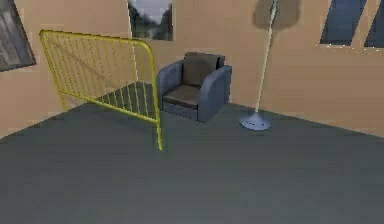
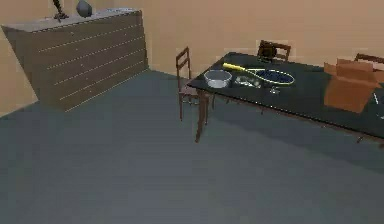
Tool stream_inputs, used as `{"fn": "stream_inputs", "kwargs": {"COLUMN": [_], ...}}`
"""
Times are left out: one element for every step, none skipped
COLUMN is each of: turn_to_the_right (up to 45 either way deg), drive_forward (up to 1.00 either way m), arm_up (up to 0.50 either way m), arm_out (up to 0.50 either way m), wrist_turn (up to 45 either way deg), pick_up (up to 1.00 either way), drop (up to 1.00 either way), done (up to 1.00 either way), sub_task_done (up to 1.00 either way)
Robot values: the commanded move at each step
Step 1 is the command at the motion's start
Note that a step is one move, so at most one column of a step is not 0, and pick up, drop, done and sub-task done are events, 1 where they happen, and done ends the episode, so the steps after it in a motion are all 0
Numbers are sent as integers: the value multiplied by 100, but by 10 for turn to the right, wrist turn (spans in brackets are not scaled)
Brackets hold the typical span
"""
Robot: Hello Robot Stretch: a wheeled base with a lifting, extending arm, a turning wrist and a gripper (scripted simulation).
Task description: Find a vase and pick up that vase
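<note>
A room with a dark grey floor [image 2: 120, 170] and plain tan walls is seen. Against the wall a wide grey dresser [image 2: 85, 55] with many drawers is placed, and it is taken here as the landmark. To the right of the dresser, well apart from it, a long dark table [image 2: 300, 102] is found. Between the dresser and the table a wooden chair [image 2: 187, 82] is set, close at the table's end. On the part of the table far from the dresser a cardboard box [image 2: 350, 85] is put; nearer to the dresser a yellow racket [image 2: 262, 73] and a pale bowl [image 2: 217, 79] are laid. Ahead of the robot a yellow railing [image 1: 100, 70], a blue armchair [image 1: 197, 85] and a floor lamp [image 1: 262, 70] are shown; how they lie to the dresser cannot be told.

On the top of the dresser, near the wall, a dark rounded object [image 2: 84, 9] is standing, and it is judged to be the vase. Just beside it a second small dark thing [image 2: 60, 10] is seen.

The vase is probably stiff, smooth and breakable, and rather light. It should be taken at the narrower upper part or across the middle of the body, with care that the neighbour is not pushed. The state of the gripper cannot be told.
</note>
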Motion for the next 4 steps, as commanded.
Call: {"fn": "stream_inputs", "kwargs": {"turn_to_the_right": [450, 180, 0, 90], "drive_forward": [0, 0, 100, 0], "arm_up": [0, 0, 0, 0], "arm_out": [0, 0, 0, 0], "wrist_turn": [0, 0, 0, 0], "pick_up": [0, 0, 0, 0], "drop": [0, 0, 0, 0], "done": [0, 0, 0, 0], "sub_task_done": [0, 0, 0, 0]}}
